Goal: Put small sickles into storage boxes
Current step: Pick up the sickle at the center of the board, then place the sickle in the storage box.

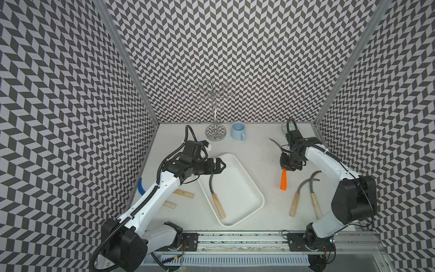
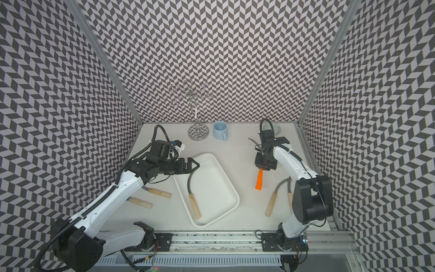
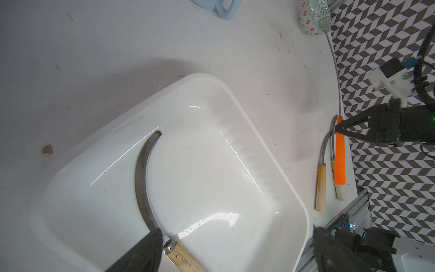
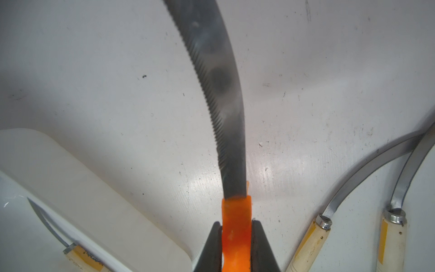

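The white storage box (image 1: 250,186) lies at mid-table with one wooden-handled sickle (image 1: 217,207) inside, its blade (image 3: 141,179) curving along the floor. My left gripper (image 1: 222,164) hovers open and empty over the box's far left end, fingers wide (image 3: 235,229). My right gripper (image 1: 288,168) is shut on the orange-handled sickle (image 1: 283,180), lifted off the table right of the box; the pads clamp the handle (image 4: 236,226) near the serrated blade (image 4: 219,82). Two wooden sickles (image 1: 295,205) (image 1: 315,205) lie at the right. Two more handles (image 1: 183,193) (image 1: 169,204) show beside my left arm, one blue blade showing past it.
A light blue mug (image 1: 237,130) and a chrome stand (image 1: 215,134) sit at the back. A patterned bowl (image 1: 286,128) is partly hidden behind my right arm. Patterned walls close three sides; a metal rail (image 1: 235,237) runs along the front.
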Action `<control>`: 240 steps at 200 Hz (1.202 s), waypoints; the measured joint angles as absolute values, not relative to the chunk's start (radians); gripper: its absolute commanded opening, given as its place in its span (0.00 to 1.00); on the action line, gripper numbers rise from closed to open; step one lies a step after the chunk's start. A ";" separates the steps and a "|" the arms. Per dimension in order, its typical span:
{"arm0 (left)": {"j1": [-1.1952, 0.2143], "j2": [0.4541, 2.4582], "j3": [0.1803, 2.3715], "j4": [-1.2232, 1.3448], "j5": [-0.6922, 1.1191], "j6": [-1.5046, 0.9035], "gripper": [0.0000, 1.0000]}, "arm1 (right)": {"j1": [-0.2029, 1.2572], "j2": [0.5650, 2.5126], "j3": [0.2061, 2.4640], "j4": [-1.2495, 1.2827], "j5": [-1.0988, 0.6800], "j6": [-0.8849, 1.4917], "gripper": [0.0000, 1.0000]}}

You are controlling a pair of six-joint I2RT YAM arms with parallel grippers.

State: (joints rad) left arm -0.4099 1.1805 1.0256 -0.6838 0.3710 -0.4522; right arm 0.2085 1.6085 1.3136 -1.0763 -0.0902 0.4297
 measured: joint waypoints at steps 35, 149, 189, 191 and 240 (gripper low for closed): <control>-0.390 1.159 0.977 -0.654 0.374 -0.466 0.99 | 0.259 1.613 1.367 -1.100 -0.097 0.437 0.15; -0.364 1.155 0.965 -0.637 0.379 -0.484 0.99 | 0.439 1.708 1.494 -1.131 -0.136 0.490 0.15; -0.364 1.155 0.965 -0.636 0.382 -0.484 1.00 | 0.502 1.716 1.498 -1.133 -0.147 0.502 0.15; -0.364 1.155 0.965 -0.636 0.383 -0.484 0.99 | 0.505 1.716 1.500 -1.134 -0.147 0.502 0.15; -0.364 1.165 0.965 -0.635 0.397 -0.485 0.99 | 0.561 1.757 1.568 -1.154 -0.142 0.496 0.15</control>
State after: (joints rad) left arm -0.3641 1.1648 0.9649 -0.6350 0.3965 -0.4847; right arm 0.5610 1.7565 1.5677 -1.1542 -0.1421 0.4965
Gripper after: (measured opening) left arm 0.995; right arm 0.173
